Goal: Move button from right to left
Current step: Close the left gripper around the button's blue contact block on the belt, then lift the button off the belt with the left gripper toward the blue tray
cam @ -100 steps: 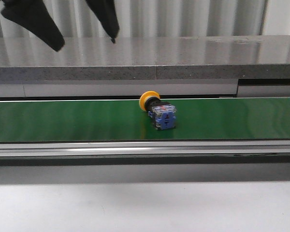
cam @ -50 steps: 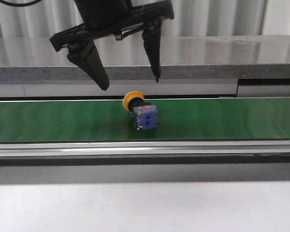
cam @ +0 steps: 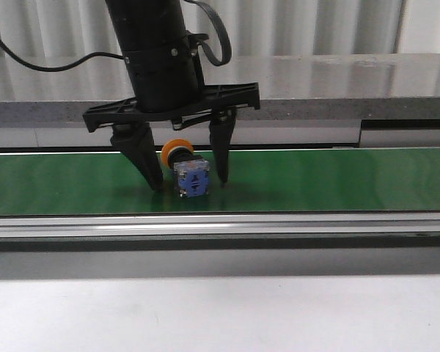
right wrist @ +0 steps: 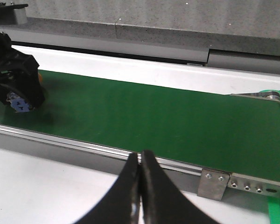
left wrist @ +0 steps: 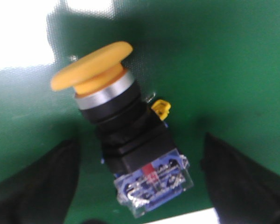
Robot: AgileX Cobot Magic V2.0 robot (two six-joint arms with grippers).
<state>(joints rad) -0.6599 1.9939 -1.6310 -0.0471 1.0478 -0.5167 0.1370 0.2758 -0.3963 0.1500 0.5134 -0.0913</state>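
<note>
In the front view, the left gripper stood over the green conveyor belt with its jaws spread wide and both tips down at belt level. The button lay on its side directly between them, the blue contact block toward the camera and the yellow-orange cap pointing away toward the grey ledge. Its long axis therefore ran front to back, crosswise to the line on which the jaws would shut, so a closing move would likely pinch the body from both flanks. Neither finger appeared to touch it; nothing was held.

Half a second earlier the same gripper hung higher, its tips above the belt, and the button sat slightly further right; a second earlier the button was further right again and only the fingertips showed at the top of the picture. So the belt had carried the part leftward while the arm came down around it.

In the left wrist view, the button filled the middle, cap far from the camera and clear-and-blue block near, with a dark finger on each side and green belt visible in both gaps.

In the right wrist view, the right gripper was pressed closed and empty, well apart from the button, so the left arm was plainly the nearer one.
</note>
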